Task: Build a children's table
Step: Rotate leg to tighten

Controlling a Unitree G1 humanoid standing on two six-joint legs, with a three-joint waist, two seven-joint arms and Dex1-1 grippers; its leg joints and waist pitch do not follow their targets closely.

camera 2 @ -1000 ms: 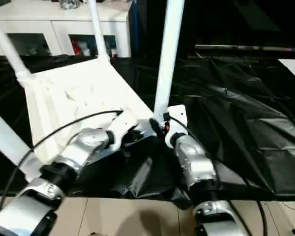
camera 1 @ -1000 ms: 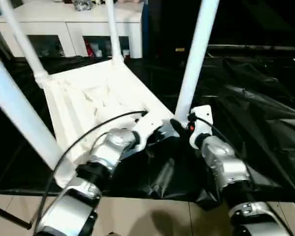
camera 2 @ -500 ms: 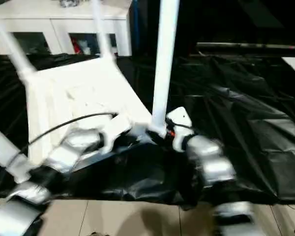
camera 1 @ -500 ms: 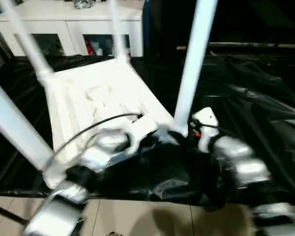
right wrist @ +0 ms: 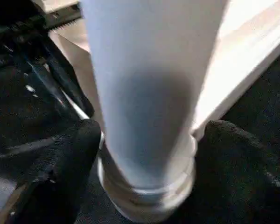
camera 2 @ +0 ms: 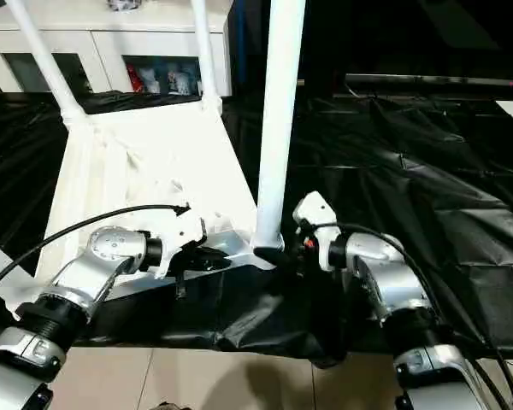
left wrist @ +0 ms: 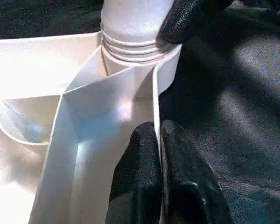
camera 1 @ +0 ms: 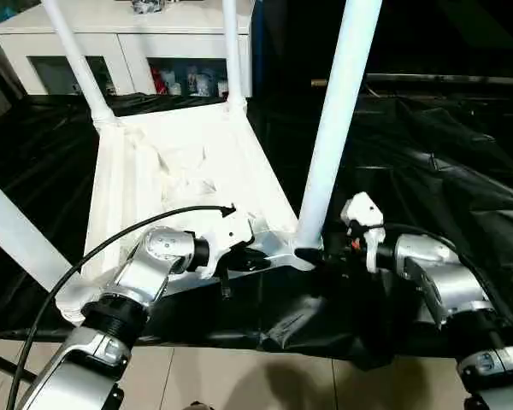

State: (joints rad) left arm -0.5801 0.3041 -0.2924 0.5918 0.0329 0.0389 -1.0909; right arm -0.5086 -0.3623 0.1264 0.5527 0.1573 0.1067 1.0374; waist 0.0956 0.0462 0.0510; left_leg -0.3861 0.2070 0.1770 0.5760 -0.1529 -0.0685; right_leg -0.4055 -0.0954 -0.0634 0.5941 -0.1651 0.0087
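The children's table lies upside down on a black sheet, its white ribbed tabletop [camera 1: 179, 162] facing up. Four white legs stand in its corner sockets; the near right leg [camera 1: 335, 128] rises between my arms. My left gripper [left wrist: 159, 135] is shut on the thin rim wall of the tabletop, just beside that leg's socket [left wrist: 130, 51]. My right gripper [right wrist: 147, 140] is open. Its black fingers [right wrist: 70, 163] stand on either side of the leg's threaded base, close to it.
A crumpled black sheet [camera 1: 436, 162] covers the work table under and to the right of the children's table. A white cabinet with glass doors [camera 1: 137, 43] stands behind. A dark bar [camera 1: 427, 79] runs along the back right. Bare tiled floor [camera 1: 239, 384] lies nearest me.
My right gripper has widened around the leg's base, and its forearm now reaches in more from the right. My left gripper keeps its hold on the rim. The camera has shifted.
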